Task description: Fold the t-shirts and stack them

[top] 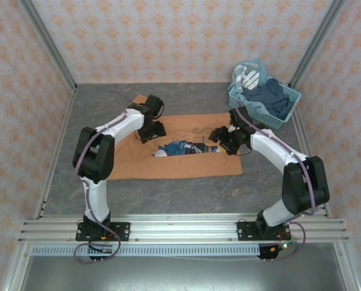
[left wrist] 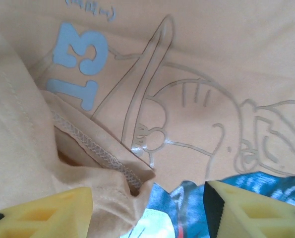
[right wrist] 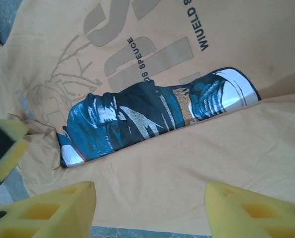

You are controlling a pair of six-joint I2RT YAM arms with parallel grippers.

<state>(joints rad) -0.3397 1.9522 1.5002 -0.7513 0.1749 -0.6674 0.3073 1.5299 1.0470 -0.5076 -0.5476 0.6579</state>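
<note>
T-shirt partly folded — left claw, right claw over its ends

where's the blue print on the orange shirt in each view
Top external: blue print at the middle of the t-shirt.
Left wrist: blue print along the bottom edge, centre to right.
Right wrist: blue print as a slanted band across the middle.
Shared landmark: the orange folded edge lying over one side of the print.
</note>
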